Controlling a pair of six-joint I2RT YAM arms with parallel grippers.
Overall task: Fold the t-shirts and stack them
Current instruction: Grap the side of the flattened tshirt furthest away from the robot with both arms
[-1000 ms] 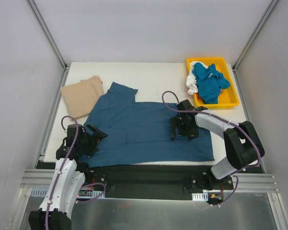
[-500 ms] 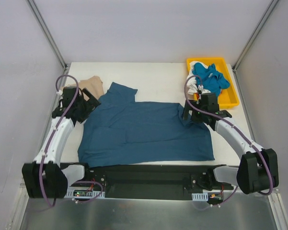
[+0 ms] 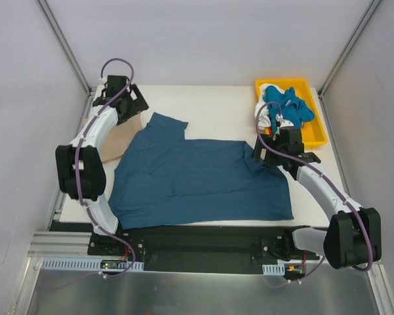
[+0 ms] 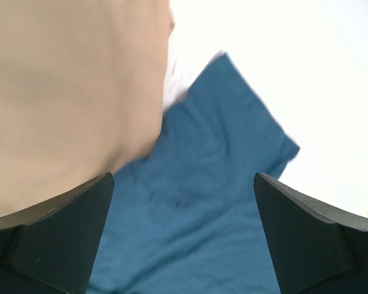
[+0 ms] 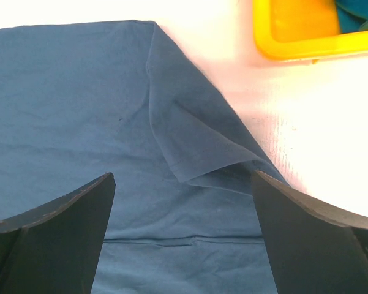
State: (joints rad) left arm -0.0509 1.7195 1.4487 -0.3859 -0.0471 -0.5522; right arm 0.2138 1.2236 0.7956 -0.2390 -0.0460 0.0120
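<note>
Progress: tan shirt (image 3: 118, 136) folded at the far-left corner; teal shirt (image 3: 203, 180) flat mid-counter, unfolded; more shirts (image 3: 288, 111) wait in the far-right tray (image 3: 315, 139). My left tool (image 4: 184, 233) and right tool (image 5: 184, 233) hang apart, empty.

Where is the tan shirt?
Look at the white table, far left corner. A tan shirt lies there, partly under the left arm, beside the big teal shirt. It is the only beige cloth; the others are blue or white.
</note>
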